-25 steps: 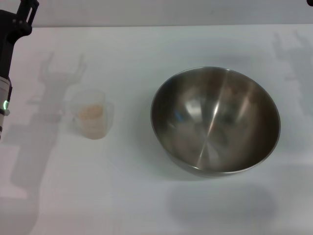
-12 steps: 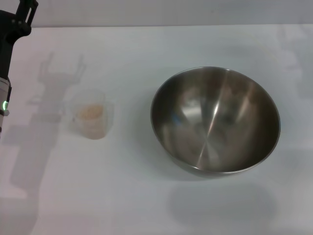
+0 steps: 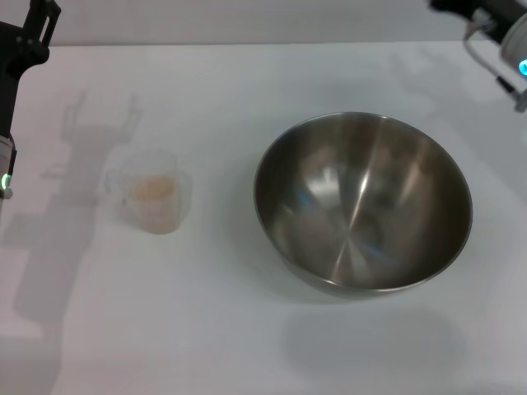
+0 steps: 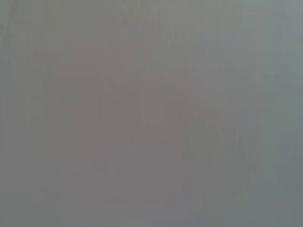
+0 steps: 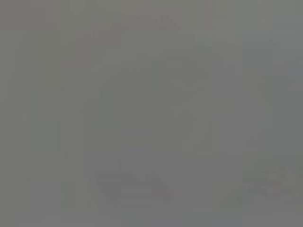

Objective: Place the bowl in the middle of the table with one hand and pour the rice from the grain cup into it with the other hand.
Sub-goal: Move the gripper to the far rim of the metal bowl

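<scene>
The bowl (image 3: 362, 202) is a large stainless-steel bowl standing upright and empty on the white table (image 3: 247, 329), right of the middle. The grain cup (image 3: 154, 197) is small and clear; it stands on the left with pale rice (image 3: 151, 188) in its bottom. My left gripper (image 3: 39, 23) is at the far left top corner, behind and left of the cup, apart from it. My right gripper (image 3: 458, 6) shows partly at the top right corner, behind the bowl and apart from it. Both wrist views show only plain grey.
The left arm (image 3: 6, 123) runs down the left edge. The right arm's wrist (image 3: 515, 49) hangs over the far right corner. The arms' shadows fall on the table behind the cup and behind the bowl.
The right arm has come into view at the top right corner. The left arm has shifted slightly. The bowl and the cup have not moved.
</scene>
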`<state>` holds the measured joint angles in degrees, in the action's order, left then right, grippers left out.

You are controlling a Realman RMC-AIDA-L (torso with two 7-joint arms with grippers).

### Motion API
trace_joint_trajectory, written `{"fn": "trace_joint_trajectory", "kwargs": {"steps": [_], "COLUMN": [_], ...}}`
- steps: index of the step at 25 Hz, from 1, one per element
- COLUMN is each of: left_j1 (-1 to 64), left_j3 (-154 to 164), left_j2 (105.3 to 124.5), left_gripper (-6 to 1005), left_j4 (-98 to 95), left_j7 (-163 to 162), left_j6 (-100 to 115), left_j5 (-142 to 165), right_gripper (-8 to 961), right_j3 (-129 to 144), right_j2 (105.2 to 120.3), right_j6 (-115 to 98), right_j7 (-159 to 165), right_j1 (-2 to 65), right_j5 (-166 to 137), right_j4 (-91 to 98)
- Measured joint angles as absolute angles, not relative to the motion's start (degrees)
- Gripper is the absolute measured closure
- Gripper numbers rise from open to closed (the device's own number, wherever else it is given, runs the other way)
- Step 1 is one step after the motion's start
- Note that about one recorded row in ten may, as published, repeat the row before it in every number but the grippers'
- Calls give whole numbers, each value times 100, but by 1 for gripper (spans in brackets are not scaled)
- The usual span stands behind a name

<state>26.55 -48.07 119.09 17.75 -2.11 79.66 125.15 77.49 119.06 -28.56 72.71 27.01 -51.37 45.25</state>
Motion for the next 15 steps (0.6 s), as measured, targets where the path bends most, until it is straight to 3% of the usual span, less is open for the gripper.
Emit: {"fn": "trace_joint_trajectory", "kwargs": {"steps": [6, 15], "left_j1": [2628, 2608], "left_j3": [-4807, -4807], "left_j2": [11902, 11900], "left_gripper": [170, 170], "left_j4": [1775, 1775], "left_j7": [-211, -211], "left_j6": [7966, 7965], "left_j5": [12516, 12515], "right_gripper": [415, 416], "right_j3": [7564, 7211], "right_j2": [11888, 11863], "right_j6": [-3372, -3866], "right_j7": [9545, 9135], "right_j1": [2709, 2705], "right_j5": [-7072, -7531], "right_j4": [4653, 4676]}}
